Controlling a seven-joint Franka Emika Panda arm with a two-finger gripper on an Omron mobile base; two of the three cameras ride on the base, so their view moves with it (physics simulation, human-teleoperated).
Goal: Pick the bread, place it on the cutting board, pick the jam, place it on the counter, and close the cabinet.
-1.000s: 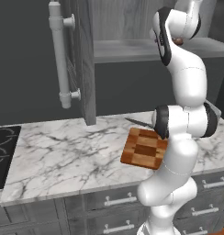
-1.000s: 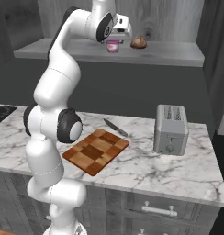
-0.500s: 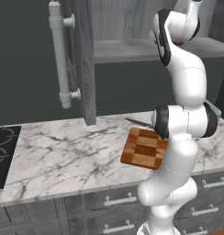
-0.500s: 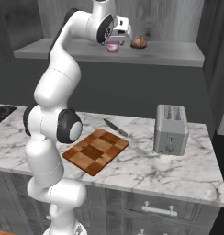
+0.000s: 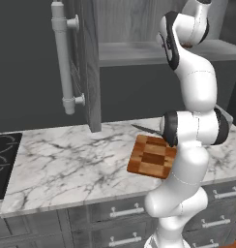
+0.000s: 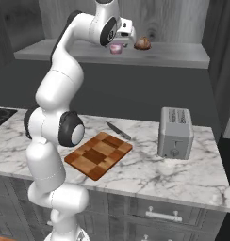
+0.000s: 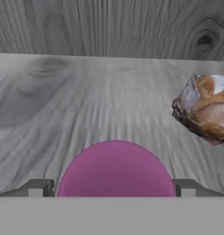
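One jam jar [image 7: 116, 169] sits at the bottom centre of the hand view, between the two fingertips [image 7: 36, 188] of the gripper [image 6: 118, 47], which stand spread on either side of it; I cannot tell whether they touch it. One bread roll [image 6: 142, 43] rests beside it on the cabinet [image 5: 88, 63] shelf, top centre of the right base view. Below, on the counter [image 6: 150, 172], lie one cutting board [image 6: 99, 154], one knife [image 6: 118, 131] and one toaster [image 6: 175, 132].
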